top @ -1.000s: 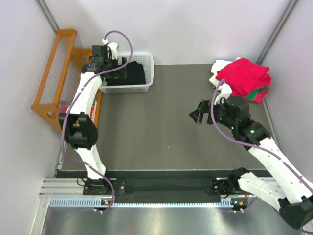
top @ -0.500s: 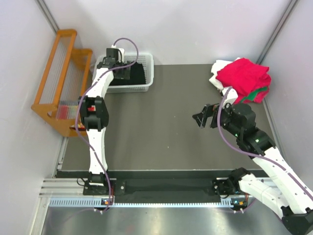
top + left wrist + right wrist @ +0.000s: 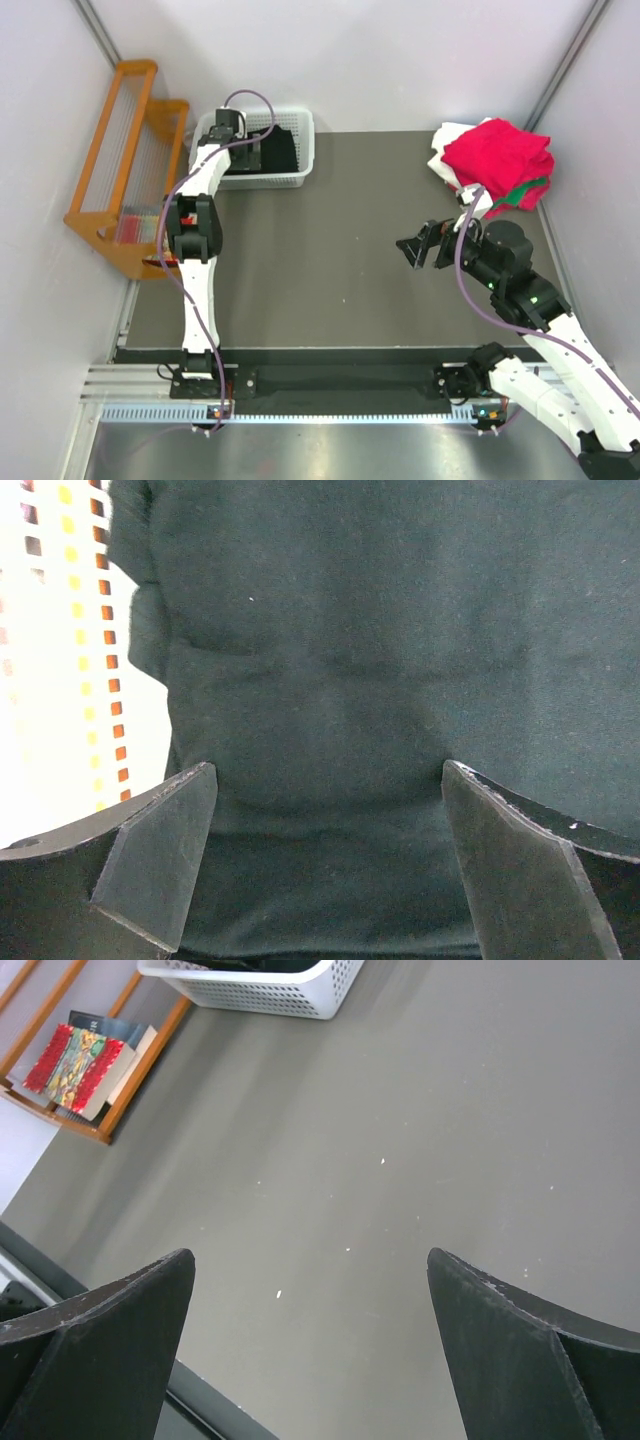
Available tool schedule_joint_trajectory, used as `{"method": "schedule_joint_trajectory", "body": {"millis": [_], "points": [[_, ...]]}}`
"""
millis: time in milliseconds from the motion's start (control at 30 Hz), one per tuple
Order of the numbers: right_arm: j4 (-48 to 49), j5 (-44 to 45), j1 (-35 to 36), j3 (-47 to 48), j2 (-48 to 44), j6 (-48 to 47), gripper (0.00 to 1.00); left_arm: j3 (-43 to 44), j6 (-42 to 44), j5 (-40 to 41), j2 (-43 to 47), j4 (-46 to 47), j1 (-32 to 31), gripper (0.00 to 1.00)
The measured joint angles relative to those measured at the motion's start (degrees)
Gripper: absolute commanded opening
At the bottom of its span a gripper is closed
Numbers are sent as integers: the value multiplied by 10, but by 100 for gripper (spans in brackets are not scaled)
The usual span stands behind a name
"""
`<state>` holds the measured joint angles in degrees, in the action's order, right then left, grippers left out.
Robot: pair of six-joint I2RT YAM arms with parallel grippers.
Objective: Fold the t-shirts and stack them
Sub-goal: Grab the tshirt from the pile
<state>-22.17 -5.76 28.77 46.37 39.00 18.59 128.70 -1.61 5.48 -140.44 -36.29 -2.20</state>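
Desk (image 3: 330, 250) corners are occupied: black shirt (image 3: 380, 680) bunched in the basket (image 3: 300, 178) far left, folded shirts (image 3: 497, 158) far right. The left end effector (image 3: 327, 780), spread wide, is held directly over the black shirt; the right end effector (image 3: 412, 245), equally wide, is held well apart.

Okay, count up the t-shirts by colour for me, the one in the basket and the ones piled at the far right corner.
Black t-shirt, in the basket: 1
Red t-shirt: 1
Green t-shirt: 1
White t-shirt: 1
Total: 4 showing; more could be hidden underneath.
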Motion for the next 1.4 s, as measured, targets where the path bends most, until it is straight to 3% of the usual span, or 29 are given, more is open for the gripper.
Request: {"method": "schedule_joint_trajectory", "body": {"millis": [100,233,400,433,467,533,1033,1400], "points": [[0,-6,0,0,0,0,100,2,0,0,-8,0,0,90],[0,-13,0,0,-3,0,100,7,0,-5,-12,0,-1,66],[1,-17,0,0,-7,0,100,10,0,-14,-17,1,-3,55],[1,-18,0,0,-7,0,100,11,0,-15,-19,1,-3,48],[1,-18,0,0,-7,0,100,12,0,-17,-20,1,-3,27],[1,-19,0,0,-7,0,100,15,5,-22,-22,2,-3,2],[12,-25,0,-9,-6,6,100,30,-3,-85,-6,-12,8,0],[30,-36,1,-21,-3,7,100,19,-28,-169,182,-5,8,0]]}}
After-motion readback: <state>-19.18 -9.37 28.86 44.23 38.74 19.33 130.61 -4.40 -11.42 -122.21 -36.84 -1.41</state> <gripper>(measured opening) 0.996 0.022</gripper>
